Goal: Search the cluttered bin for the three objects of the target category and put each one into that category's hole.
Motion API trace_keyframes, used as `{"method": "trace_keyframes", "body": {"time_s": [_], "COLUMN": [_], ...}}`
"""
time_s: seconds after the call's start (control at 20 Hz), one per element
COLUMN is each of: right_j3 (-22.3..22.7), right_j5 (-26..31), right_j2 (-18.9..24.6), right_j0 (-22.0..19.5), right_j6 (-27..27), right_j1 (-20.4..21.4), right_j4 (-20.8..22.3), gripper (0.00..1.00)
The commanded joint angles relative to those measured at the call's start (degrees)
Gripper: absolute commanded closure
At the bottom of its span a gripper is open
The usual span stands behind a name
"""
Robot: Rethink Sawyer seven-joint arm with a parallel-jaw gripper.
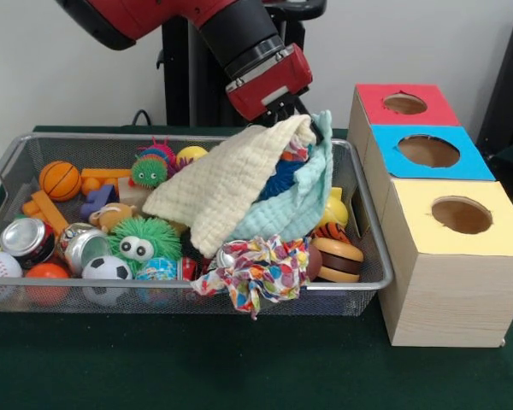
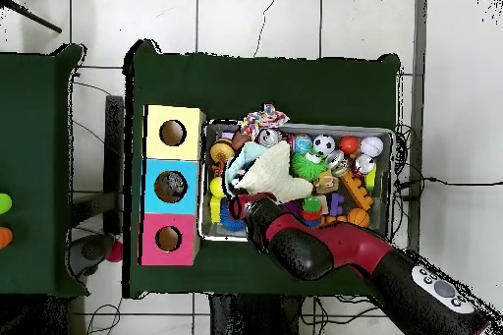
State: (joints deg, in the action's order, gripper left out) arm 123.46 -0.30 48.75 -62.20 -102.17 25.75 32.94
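My gripper (image 1: pixel 301 116) hangs over the right rear of the wire bin (image 1: pixel 188 138), its tips buried in fabric. It is shut on the peak of a cream cloth (image 1: pixel 222 192), which tents down over the toys. A teal cloth (image 1: pixel 301 203) rises with it on the right. A multicoloured patterned cloth (image 1: pixel 256 272) drapes over the bin's front rim. In the overhead view the arm's end (image 2: pixel 251 199) sits at the cream cloth (image 2: pixel 275 176), beside the teal cloth (image 2: pixel 241 159). What lies under the cloths is hidden.
A wooden box beside the bin has a red hole panel (image 1: pixel 404 103), a blue one (image 1: pixel 428 150) and a yellow one (image 1: pixel 461 214). The bin also holds a basketball (image 1: pixel 60 180), a green fuzzy toy (image 1: pixel 138 242), a soccer ball (image 1: pixel 107 272), cans (image 1: pixel 27 239) and a burger toy (image 1: pixel 336 259).
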Motion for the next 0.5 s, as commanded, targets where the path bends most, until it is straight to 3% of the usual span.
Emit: {"method": "trace_keyframes", "body": {"time_s": [0.05, 0.5], "right_j3": [-0.9, -4.35], "right_j5": [0.9, 6.52], "right_j2": [2.29, -4.17], "right_j0": [0.24, 2.35], "right_j6": [-6.16, 1.38], "right_j1": [2.08, 4.16], "right_j4": [-1.93, 4.32], "gripper": [1.0, 1.0]}}
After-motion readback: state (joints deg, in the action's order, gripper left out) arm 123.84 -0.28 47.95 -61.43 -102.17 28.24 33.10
